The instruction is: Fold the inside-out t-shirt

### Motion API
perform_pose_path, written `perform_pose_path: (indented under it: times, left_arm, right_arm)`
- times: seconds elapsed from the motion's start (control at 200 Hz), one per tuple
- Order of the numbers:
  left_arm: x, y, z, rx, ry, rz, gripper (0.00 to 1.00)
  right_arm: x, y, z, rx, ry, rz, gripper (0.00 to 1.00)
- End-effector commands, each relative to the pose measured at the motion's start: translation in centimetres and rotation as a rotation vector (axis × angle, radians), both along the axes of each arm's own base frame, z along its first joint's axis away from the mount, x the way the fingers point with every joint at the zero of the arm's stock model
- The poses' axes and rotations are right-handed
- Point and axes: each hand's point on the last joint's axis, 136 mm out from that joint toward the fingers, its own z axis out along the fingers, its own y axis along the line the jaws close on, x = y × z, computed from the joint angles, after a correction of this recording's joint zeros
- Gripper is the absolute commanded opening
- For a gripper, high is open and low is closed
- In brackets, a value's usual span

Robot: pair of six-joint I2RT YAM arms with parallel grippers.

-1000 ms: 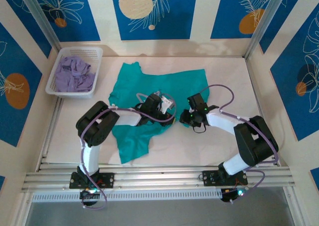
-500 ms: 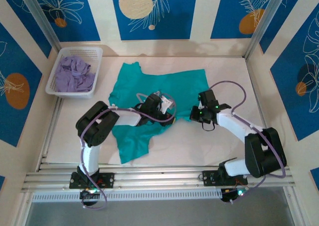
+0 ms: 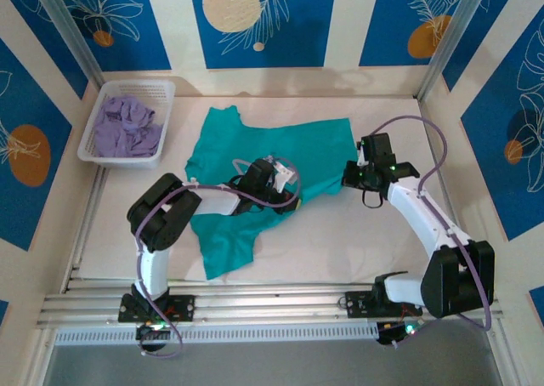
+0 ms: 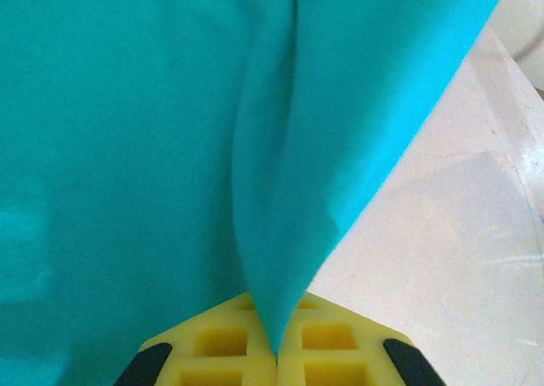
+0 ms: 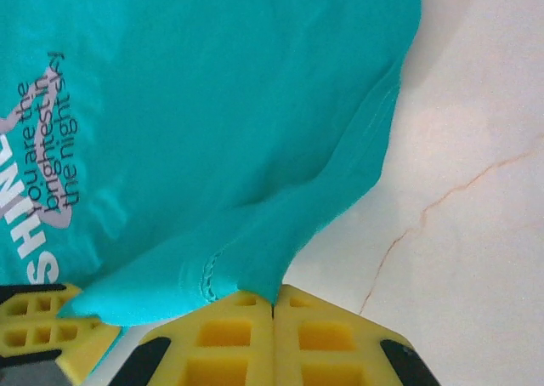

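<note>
**A:** Lavender garment (image 3: 125,124) at far left: is it in your way?
**B:** No. It lies in the white basket (image 3: 136,83), well apart from the teal t-shirt (image 3: 255,144) spread on the table (image 3: 340,241).
**A:** And your arms?
**B:** My left gripper (image 4: 276,352) is clamped on a raised fold, arm bent low over the shirt. My right gripper (image 5: 274,305) pinches its right edge, arm stretched forward.
</note>
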Motion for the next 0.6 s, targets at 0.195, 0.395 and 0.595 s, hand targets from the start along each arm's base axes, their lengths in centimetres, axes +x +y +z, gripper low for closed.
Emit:
perform_pose_path:
  times: [0.195,0.395,0.595]
  left_arm:
    - [0.0,-0.6,2.0,-0.07,0.008,-0.009,0.0]
    - [0.1,-0.7,2.0,-0.072,0.011,-0.006,0.0]
    - [0.1,-0.7,1.8,-0.072,0.017,-0.002,0.0]
  right_arm:
    - [4.4,-0.9,-2.0,-0.111,0.067,0.03,0.03]
    - [5.2,0.3,-3.6,-0.086,0.146,0.084,0.13]
    - [2.1,1.9,-3.9,0.017,0.151,0.111,0.28]
